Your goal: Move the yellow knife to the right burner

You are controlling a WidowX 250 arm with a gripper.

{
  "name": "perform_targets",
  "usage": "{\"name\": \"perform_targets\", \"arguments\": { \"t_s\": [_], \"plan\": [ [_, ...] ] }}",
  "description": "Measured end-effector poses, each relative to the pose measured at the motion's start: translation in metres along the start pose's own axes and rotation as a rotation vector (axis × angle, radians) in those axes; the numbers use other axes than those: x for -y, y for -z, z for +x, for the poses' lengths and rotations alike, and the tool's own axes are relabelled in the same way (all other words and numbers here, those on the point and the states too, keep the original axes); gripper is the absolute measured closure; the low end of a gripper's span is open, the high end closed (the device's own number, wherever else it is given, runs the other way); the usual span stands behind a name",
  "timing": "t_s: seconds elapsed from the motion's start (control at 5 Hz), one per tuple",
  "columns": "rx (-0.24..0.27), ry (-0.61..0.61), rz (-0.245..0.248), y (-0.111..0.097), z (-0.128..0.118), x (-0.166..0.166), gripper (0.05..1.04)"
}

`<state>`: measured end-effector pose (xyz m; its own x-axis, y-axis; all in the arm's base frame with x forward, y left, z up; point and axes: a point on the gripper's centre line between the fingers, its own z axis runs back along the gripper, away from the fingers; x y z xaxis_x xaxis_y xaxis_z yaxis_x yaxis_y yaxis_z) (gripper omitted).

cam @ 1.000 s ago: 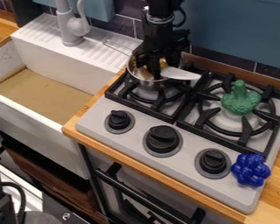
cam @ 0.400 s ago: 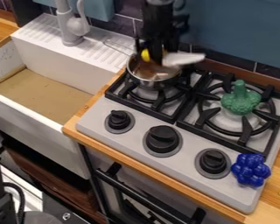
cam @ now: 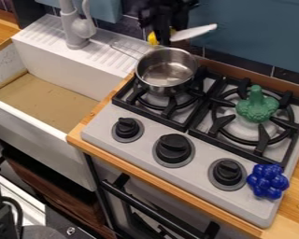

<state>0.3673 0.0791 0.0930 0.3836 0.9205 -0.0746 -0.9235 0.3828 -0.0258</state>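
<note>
The black gripper (cam: 164, 36) hangs at the top, just above and behind the metal pot, shut on the knife. The knife (cam: 193, 32) has a yellow handle, seen on the left of the fingers, and a pale blade that points right and slightly up; its middle is hidden by the fingers. The right burner (cam: 223, 122) has a black grate, with a green broccoli-like toy on it.
The metal pot (cam: 166, 70) stands on the left burner, its wire handle toward the sink. The green toy (cam: 257, 105) occupies the right burner. Blue toy grapes (cam: 267, 181) lie at the stove's right front corner. A faucet (cam: 76, 25) rises behind the sink.
The gripper has risen with the knife, lifting it up out of the pot to above its back rim. The pot, green toy and grapes have not moved.
</note>
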Motion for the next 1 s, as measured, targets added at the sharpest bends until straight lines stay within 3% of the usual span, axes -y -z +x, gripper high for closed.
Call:
{"name": "perform_targets", "arguments": {
  "t_s": [0.2, 0.6, 1.0],
  "plan": [
    [-0.011, 0.011, -0.012, -0.018, -0.008, -0.013, 0.749],
    [0.031, -0.032, -0.076, -0.026, -0.047, -0.045, 0.749],
    [0.026, -0.178, -0.091, -0.003, -0.087, -0.039, 0.749]
  ]
}}
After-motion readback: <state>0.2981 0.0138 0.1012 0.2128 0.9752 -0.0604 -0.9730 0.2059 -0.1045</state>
